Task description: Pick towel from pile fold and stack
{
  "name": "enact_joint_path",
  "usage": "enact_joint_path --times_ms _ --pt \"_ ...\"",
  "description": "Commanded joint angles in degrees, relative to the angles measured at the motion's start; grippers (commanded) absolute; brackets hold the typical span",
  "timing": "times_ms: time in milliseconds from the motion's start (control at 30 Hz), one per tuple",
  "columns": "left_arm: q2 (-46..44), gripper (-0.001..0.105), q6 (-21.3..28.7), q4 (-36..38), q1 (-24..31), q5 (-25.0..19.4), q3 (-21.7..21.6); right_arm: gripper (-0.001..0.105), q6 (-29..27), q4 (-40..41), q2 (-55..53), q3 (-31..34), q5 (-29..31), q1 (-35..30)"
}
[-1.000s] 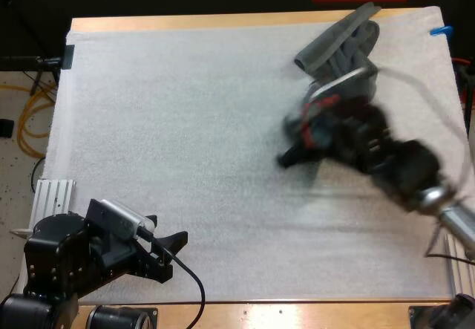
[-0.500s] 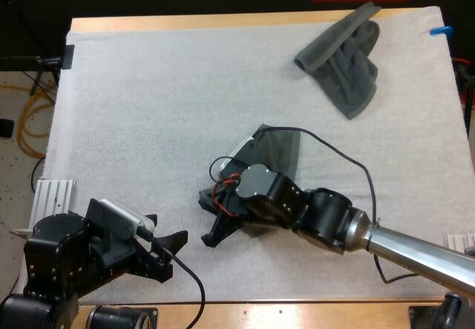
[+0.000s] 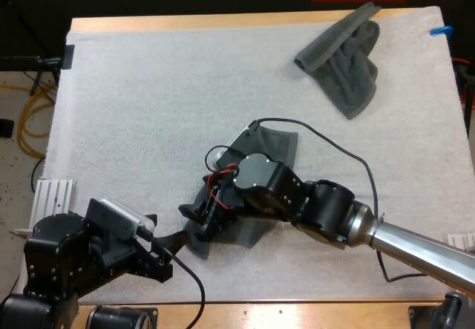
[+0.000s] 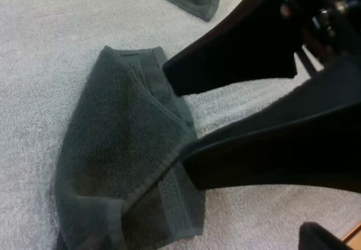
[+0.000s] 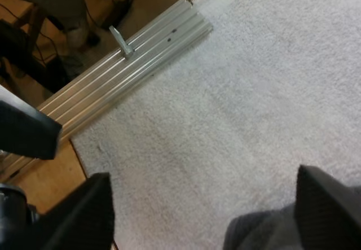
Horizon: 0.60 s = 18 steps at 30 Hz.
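A dark grey-green towel (image 3: 276, 149) lies stretched across the middle of the white mat, partly under my right arm. My right gripper (image 3: 193, 215) hovers low over the towel's near-left end, fingers apart, with a bit of the towel (image 5: 256, 232) lying between them. My left gripper (image 3: 169, 241) rests at the front left, open, its tips just short of that same end. In the left wrist view the towel (image 4: 127, 165) lies folded over itself, with bare mat showing between my left gripper's (image 4: 177, 114) fingers. A second, crumpled towel (image 3: 345, 65) lies at the far right.
An aluminium rail (image 3: 52, 191) runs beside the mat's left front edge, and the right wrist view has the rail (image 5: 127, 64) just past the mat's corner. The bare mat (image 3: 163, 99) stretches wide on the left and far side.
My right arm swept from the crumpled towel at the far right to the front middle, dragging a towel along. Its fingers have parted from the towel. The left arm has not moved.
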Motion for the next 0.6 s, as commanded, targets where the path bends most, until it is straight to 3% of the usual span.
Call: enact_joint_path --times_ms 0,233,567 --pt "-0.11 0.064 0.04 -0.43 -0.28 0.00 -0.24 0.067 -0.29 2.08 -0.40 -0.74 0.60 -0.15" --pt "-0.11 0.064 0.34 -0.43 -0.28 0.00 -0.24 0.067 -3.45 11.20 -0.80 -0.76 7.89 -2.98" --pt "-0.11 0.064 0.34 -0.43 -0.28 0.00 -0.24 0.063 -5.32 15.18 -0.02 -0.76 6.42 -20.66"
